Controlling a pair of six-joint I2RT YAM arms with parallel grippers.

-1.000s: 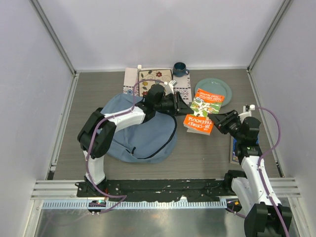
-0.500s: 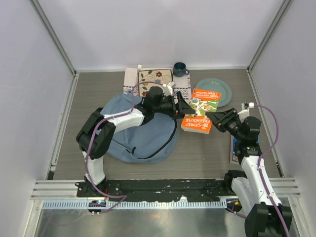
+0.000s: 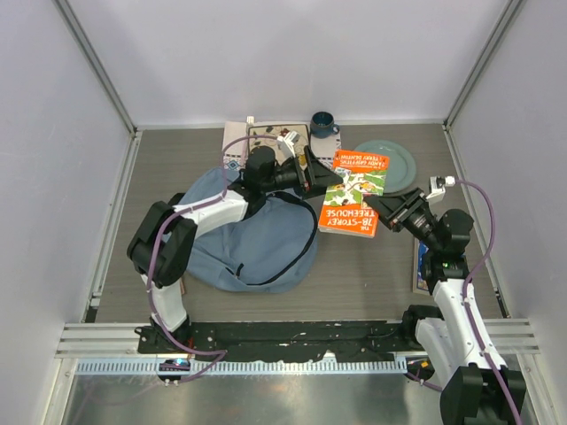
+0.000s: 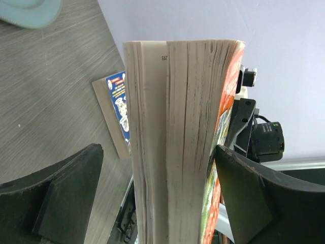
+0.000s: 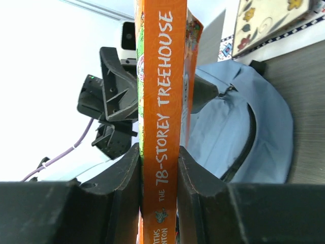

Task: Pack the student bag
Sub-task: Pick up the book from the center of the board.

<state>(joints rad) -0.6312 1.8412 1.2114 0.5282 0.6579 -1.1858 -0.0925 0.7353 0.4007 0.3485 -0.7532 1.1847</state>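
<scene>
Top view: we see the left gripper (image 3: 317, 177) spread wide where a second ago it pinched the orange book (image 3: 354, 197), so the book now hangs on the right gripper (image 3: 392, 212) alone, a handover we judge complete. The student bag (image 3: 239, 239) lies flat just left of the book, its long axis seemingly running far-left to near-right and its zipper arc facing the book. Left wrist: the parted fingers (image 4: 66, 203) flank the page edge, with a clear gap on one side. Right wrist: fingers (image 5: 122, 203) clamp the spine, the bag beyond.
</scene>
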